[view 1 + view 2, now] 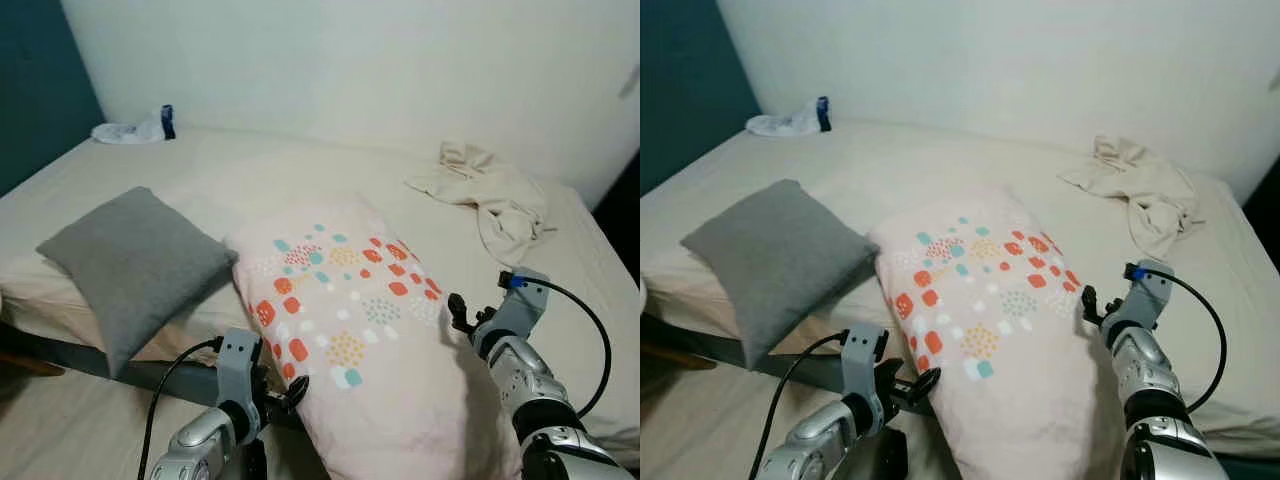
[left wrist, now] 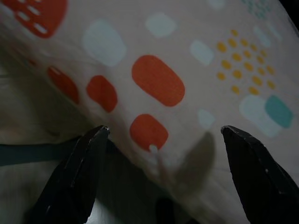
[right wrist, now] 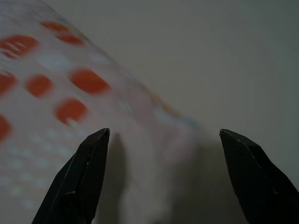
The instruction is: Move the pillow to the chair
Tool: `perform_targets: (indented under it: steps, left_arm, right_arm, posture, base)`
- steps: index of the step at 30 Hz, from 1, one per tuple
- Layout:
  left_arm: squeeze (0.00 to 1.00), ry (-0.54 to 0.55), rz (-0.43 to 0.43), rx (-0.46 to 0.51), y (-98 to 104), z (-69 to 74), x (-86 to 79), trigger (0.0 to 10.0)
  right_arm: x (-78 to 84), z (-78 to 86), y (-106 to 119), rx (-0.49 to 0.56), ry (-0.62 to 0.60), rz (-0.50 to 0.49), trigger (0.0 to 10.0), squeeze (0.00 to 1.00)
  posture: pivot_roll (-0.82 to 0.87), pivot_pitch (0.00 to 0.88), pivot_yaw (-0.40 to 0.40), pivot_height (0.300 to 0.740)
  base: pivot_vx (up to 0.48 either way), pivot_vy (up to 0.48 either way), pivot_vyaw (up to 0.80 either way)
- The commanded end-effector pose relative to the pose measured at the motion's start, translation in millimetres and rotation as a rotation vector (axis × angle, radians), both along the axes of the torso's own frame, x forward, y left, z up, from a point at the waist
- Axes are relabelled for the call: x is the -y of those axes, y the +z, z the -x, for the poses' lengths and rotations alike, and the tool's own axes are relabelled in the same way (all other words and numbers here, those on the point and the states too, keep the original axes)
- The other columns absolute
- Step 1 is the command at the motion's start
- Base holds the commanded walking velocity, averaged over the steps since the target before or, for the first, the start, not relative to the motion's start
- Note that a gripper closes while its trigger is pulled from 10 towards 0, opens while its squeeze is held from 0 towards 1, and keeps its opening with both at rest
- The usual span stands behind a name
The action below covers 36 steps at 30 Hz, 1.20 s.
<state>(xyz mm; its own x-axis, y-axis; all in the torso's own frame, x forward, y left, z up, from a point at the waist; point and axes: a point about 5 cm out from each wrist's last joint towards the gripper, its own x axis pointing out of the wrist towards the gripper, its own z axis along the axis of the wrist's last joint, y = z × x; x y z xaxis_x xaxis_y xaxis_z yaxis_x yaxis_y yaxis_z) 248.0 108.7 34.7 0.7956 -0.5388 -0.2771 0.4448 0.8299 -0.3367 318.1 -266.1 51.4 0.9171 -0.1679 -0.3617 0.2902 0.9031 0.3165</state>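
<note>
A pale pink pillow (image 1: 350, 310) with orange, teal and yellow dots lies tilted over the near edge of the bed (image 1: 250, 170). My left gripper (image 1: 288, 393) sits at the pillow's lower left corner, fingers open. In the left wrist view the left gripper (image 2: 164, 128) has the dotted fabric (image 2: 159, 79) just beyond its fingertips. At the pillow's right side is my right gripper (image 1: 458, 312), also open. In the right wrist view the right gripper (image 3: 163, 133) points along the pillow's edge (image 3: 56, 107), with the pale sheet behind.
A grey pillow (image 1: 135, 265) lies to the left of the dotted one. A crumpled beige cloth (image 1: 490, 195) is at the bed's far right. White cloth with a small blue item (image 1: 135, 128) lies at the far left corner. The dark bed frame (image 1: 100, 360) runs below.
</note>
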Motion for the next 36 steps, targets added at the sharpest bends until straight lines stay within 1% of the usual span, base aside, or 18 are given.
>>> perform_targets:
  steps: [1,3,5,7,9,11,13,15,17,19,20,24,28,31,32,34,35,36]
  left_arm:
    - [0.0,-0.012,-0.019,-0.026,-4,5.2,-2.6,10.0]
    - [0.0,-0.019,-0.022,-0.036,-5,10.7,-3.3,10.0]
    - [0.0,-0.019,-0.022,-0.036,-5,10.7,-3.3,10.0]
    - [0.0,-0.024,-0.024,-0.045,-5,16.3,-4.1,10.0]
    - [0.0,-0.027,-0.025,-0.05,-5,19.6,-4.8,10.0]
    - [0.0,-0.029,-0.027,-0.059,-5,24.4,-6.3,10.0]
    - [0.0,-0.028,-0.027,-0.063,-5,25.9,-6.8,10.0]
    - [0.0,-0.028,-0.029,-0.065,-4,26.7,-7.0,10.0]
    - [0.0,-0.027,-0.026,-0.064,-3,25.7,-5.8,10.0]
    - [0.0,-0.027,-0.026,-0.064,-3,25.7,-5.8,10.0]
    - [0.0,-0.028,-0.023,-0.063,-2,25.2,-4.4,10.0]
    - [0.0,-0.031,-0.021,-0.064,-1,25.6,-3.3,10.0]
    - [0.0,-0.033,-0.02,-0.065,-1,26.0,-3.0,10.0]
    - [0.0,-0.035,-0.016,-0.069,0,25.9,-2.0,10.0]
    - [0.0,-0.036,-0.014,-0.071,1,25.6,-1.8,10.0]
    - [0.0,-0.035,-0.014,-0.071,1,25.4,-1.9,10.0]
    - [0.0,-0.036,-0.014,-0.072,1,25.1,-2.0,10.0]
    - [0.0,-0.036,-0.014,-0.073,1,24.8,-2.2,10.0]
  right_arm:
    - [-5.4,5.1,-9,0.02,0.003,-0.075,10.0,0.0]
    - [-12.5,7.7,-14,0.051,0.026,-0.136,10.0,0.0]
    - [-12.5,7.7,-14,0.051,0.026,-0.136,10.0,0.0]
    - [-20.8,12.5,-23,0.036,0.056,-0.181,10.0,0.0]
    - [-27.2,16.0,-28,0.044,0.098,-0.216,10.0,0.0]
    - [-41.0,23.5,-37,0.047,0.198,-0.292,10.0,0.0]
    - [-47.0,28.5,-44,0.006,0.247,-0.302,10.0,0.0]
    - [-52.4,38.7,-58,-0.11,0.3,-0.279,10.0,0.0]
    - [-44.2,48.6,-68,-0.225,0.254,-0.21,10.0,0.0]
    - [-44.2,48.6,-68,-0.225,0.254,-0.21,10.0,0.0]
    - [-32.2,52.5,-70,-0.267,0.188,-0.171,10.0,0.0]
    - [-16.1,48.6,-62,-0.259,0.139,-0.112,10.0,0.0]
    - [-11.5,46.5,-58,-0.256,0.14,-0.086,10.0,0.0]
    - [-15.1,42.5,-55,-0.258,0.218,-0.085,10.0,0.0]
    - [-24.9,42.3,-57,-0.277,0.301,-0.113,5.4,0.0]
    - [-29.0,42.9,-58,-0.29,0.333,-0.121,5.4,0.0]
    - [-33.9,44.0,-60,-0.308,0.37,-0.124,0.0,0.0]
    - [-38.5,45.2,-63,-0.334,0.394,-0.127,0.0,0.0]
  posture:
    - [0.1,0.11,-0.037,0.565]
    - [0.11,0.131,-0.027,0.56]
    - [0.11,0.131,-0.027,0.56]
    - [0.12,0.141,-0.021,0.56]
    - [0.13,0.152,-0.016,0.56]
    - [0.13,0.162,-0.012,0.56]
    - [0.13,0.163,-0.011,0.56]
    - [0.13,0.166,-0.013,0.56]
    - [0.13,0.166,-0.013,0.56]
    - [0.13,0.166,-0.013,0.56]
    - [0.13,0.167,-0.015,0.56]
    - [0.12,0.166,-0.013,0.56]
    - [0.12,0.166,-0.013,0.56]
    - [0.11,0.167,-0.012,0.56]
    - [0.11,0.168,-0.011,0.56]
    - [0.11,0.168,-0.011,0.56]
    - [0.11,0.168,-0.01,0.56]
    - [0.11,0.168,-0.012,0.56]
  base:
    - [0.0,0.0,0.0]
    - [0.0,0.0,0.0]
    - [0.0,0.0,0.0]
    - [0.0,0.0,0.0]
    - [0.0,0.0,0.0]
    - [0.0,0.0,0.0]
    - [0.0,0.0,0.0]
    - [0.0,0.0,0.0]
    - [0.0,0.0,0.0]
    - [0.0,0.0,0.0]
    - [0.0,0.0,0.0]
    - [0.0,0.0,0.0]
    - [0.0,0.0,0.0]
    - [0.0,0.0,0.0]
    - [0.0,0.0,0.0]
    - [0.0,0.0,0.0]
    - [0.0,0.0,0.0]
    - [0.0,0.0,0.0]
